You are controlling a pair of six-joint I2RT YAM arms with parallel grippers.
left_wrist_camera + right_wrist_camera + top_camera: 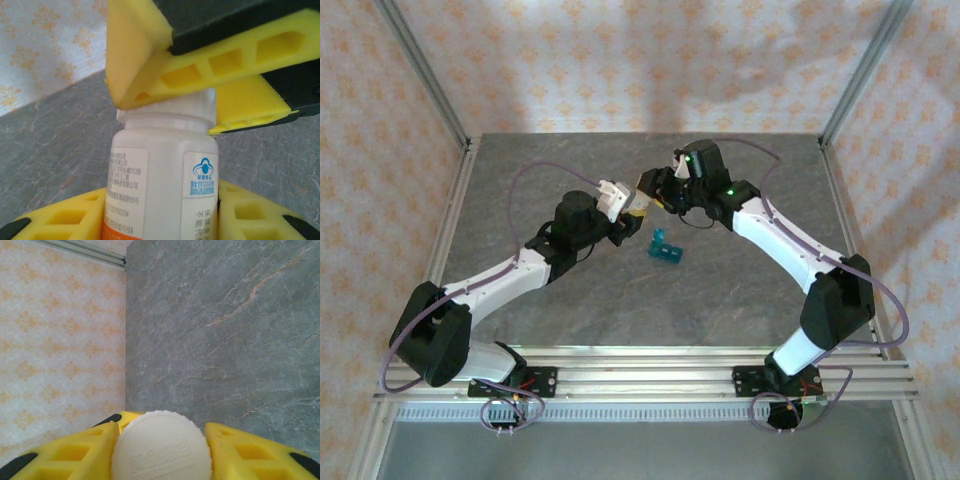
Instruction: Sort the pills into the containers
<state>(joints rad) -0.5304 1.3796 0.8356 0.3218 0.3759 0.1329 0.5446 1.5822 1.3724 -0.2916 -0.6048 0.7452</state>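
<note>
Gray marble-look table [570, 300] with orange-patterned wallpaper [620, 60] on three sides and a metal frame [430, 80] at the corners, so a pretty plain setup.

The teal pill box [665, 247] sits flat on the table around the middle. It's on its own and neither arm touches it. It's too small from the top camera for me to say whether any lids are up.

Both arms meet in the air just behind the box, on the far side from the arm bases. The left tool [160, 220] is clenched on a white bottle [160, 165], with its yellow fingers [60, 220] pressed on either side of the labelled body. You can see printed text and a blue logo on the label, plus an orange band low down.

The right tool [162, 440] comes in from the opposite side onto the ribbed white cap [161, 447]. From its own camera the cap sits between the two yellow fingers [75, 452] and both look like they touch it, so I'd call that gripping the cap. The left wrist camera shows the same thing, with one finger in front of the cap and the other behind it.

So the box is near where the two tools meet, a bit toward the near side and slightly to the right, down on the table and apart from both.
</note>
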